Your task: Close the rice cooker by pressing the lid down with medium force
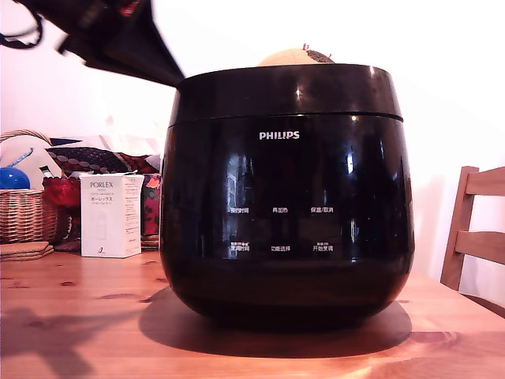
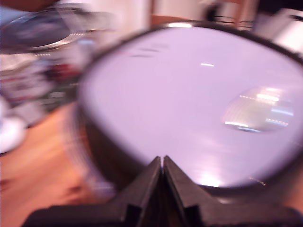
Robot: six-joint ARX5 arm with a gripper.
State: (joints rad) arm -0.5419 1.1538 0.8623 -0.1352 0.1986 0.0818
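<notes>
Exterior view: the rice cooker (image 1: 287,193) sits mid-table on the wooden table (image 1: 79,316), front panel to the camera, the lid (image 1: 288,91) down flush on the body. My arm (image 1: 118,35) shows only as a dark blur at upper left of that view, above and beside the lid's edge; contact cannot be judged from there. Wrist view adds the lid top (image 2: 189,109), a broad glossy surface reflecting pale light, heavily motion-blurred. My gripper (image 2: 163,163) has its fingers pressed together, tips at the lid's near rim, nothing between them. Exterior view's left: white box (image 1: 110,215) and wicker basket (image 1: 24,209) behind, apart from the cooker. Exterior view's right: a chair (image 1: 473,229) beyond the table edge. Bare table in front.
</notes>
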